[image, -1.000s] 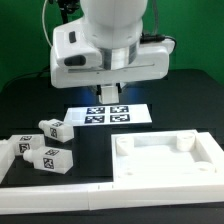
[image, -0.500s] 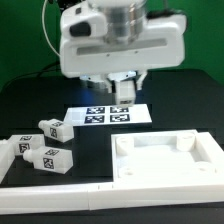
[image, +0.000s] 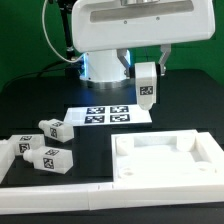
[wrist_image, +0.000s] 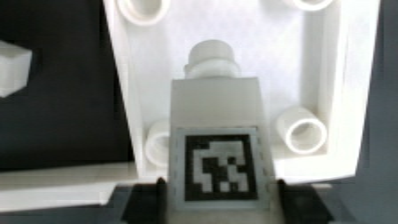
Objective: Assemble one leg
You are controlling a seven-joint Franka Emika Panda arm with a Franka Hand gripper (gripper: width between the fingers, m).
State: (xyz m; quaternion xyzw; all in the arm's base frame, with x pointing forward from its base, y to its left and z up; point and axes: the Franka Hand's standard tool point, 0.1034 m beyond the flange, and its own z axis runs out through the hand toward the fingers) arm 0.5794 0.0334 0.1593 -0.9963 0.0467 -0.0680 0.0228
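Observation:
My gripper (image: 146,75) is shut on a white leg (image: 147,88) with a black-and-white tag and holds it upright in the air above the marker board (image: 105,114). In the wrist view the held leg (wrist_image: 219,125) fills the middle, its round peg end pointing away over the white tabletop (wrist_image: 338,70), and the dark fingers (wrist_image: 146,200) press both its sides. The tabletop (image: 165,158) lies flat at the exterior view's lower right, with raised corner sockets. Three more legs (image: 52,158) lie at the exterior view's lower left.
A white rail (image: 50,190) runs along the table's front edge. The robot's body (image: 130,30) fills the top of the exterior view. A white block corner (wrist_image: 11,70) shows on the dark mat in the wrist view.
The arm has risen and swung toward the exterior view's right. The held leg, showing only a little below the hand before, now hangs in view above the marker board.

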